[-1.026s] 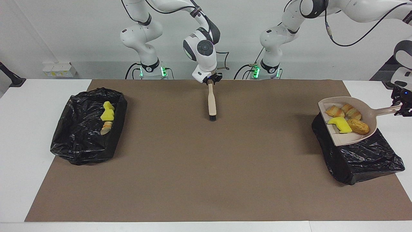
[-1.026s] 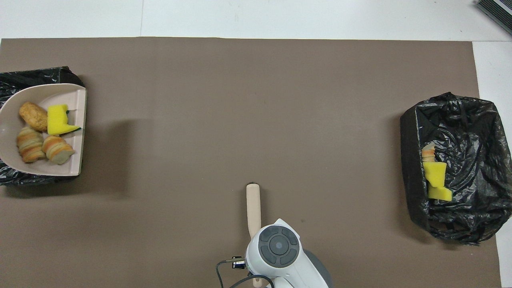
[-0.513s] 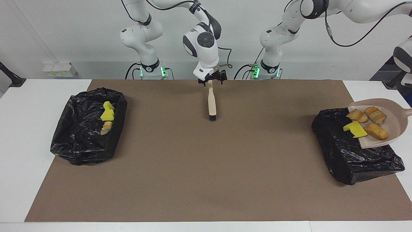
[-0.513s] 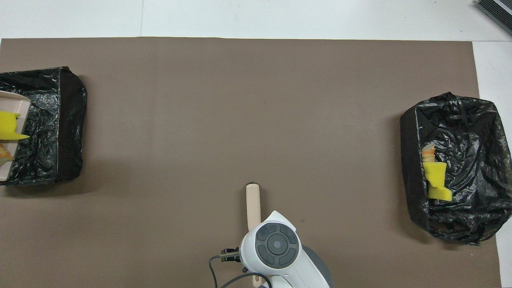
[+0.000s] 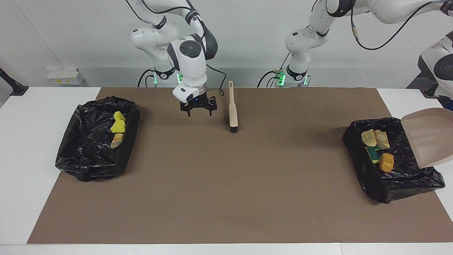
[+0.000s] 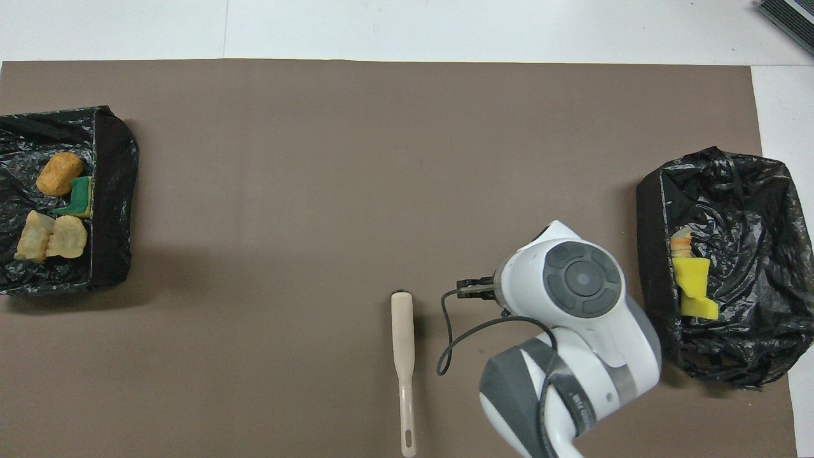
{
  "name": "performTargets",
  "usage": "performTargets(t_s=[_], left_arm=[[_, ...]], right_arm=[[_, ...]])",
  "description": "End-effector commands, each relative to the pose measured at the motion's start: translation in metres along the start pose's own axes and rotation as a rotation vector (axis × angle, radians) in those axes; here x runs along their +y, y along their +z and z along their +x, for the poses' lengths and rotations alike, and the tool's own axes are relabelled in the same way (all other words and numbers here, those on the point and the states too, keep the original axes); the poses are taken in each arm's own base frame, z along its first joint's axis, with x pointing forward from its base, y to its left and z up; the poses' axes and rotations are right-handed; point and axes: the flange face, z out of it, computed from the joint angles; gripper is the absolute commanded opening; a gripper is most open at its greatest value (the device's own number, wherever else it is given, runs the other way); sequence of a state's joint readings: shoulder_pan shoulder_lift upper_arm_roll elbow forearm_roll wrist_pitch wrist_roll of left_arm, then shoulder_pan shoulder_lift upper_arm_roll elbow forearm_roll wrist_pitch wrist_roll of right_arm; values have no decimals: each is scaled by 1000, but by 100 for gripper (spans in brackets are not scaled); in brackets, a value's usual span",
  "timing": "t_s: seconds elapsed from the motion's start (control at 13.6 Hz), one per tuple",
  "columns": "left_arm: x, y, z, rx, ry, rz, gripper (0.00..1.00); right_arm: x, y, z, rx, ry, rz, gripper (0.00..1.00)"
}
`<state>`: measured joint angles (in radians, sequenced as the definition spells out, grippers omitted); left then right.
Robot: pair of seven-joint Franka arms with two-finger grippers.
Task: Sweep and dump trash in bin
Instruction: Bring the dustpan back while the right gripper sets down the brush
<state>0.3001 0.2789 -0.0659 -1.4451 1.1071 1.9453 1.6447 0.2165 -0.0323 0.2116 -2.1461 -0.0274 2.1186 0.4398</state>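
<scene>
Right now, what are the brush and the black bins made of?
The brush looks like smooth beige plastic, though it could be painted wood, with black bristles at its tip. Both bins are covered by thin, crinkly, shiny black plastic bags; what is underneath is hidden.

Trash (image 5: 377, 148) lies in a bin (image 5: 407, 177) at each bench (image 5: 21, 148) end; the brush (image 5: 232, 111) lies midway, nearer the robots.

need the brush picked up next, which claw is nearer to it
Right. The right claw hangs open over the mat just beside the brush. The left claw is out of view at the left arm's end of the table, by the tipped dustpan.
</scene>
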Motion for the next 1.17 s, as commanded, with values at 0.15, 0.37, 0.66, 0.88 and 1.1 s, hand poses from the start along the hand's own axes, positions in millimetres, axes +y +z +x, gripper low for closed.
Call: performTargets(t_s=[0.15, 0.37, 0.66, 0.88, 1.1], left_arm=[[14, -71, 2, -12, -20, -31, 0], [11, -109, 41, 180, -57, -82, 0], [12, -155, 94, 442, -157, -130, 0], [17, -193, 148, 524, -228, -202, 0], [23, -229, 205, 614, -427, -347, 0]], right_arm=[[60, -68, 31, 55, 40, -105, 100], [102, -122, 41, 15, 24, -126, 100], [144, -187, 28, 1, 50, -129, 100], [171, -202, 21, 1, 102, -118, 100], [197, -198, 19, -39, 146, 11, 100]])
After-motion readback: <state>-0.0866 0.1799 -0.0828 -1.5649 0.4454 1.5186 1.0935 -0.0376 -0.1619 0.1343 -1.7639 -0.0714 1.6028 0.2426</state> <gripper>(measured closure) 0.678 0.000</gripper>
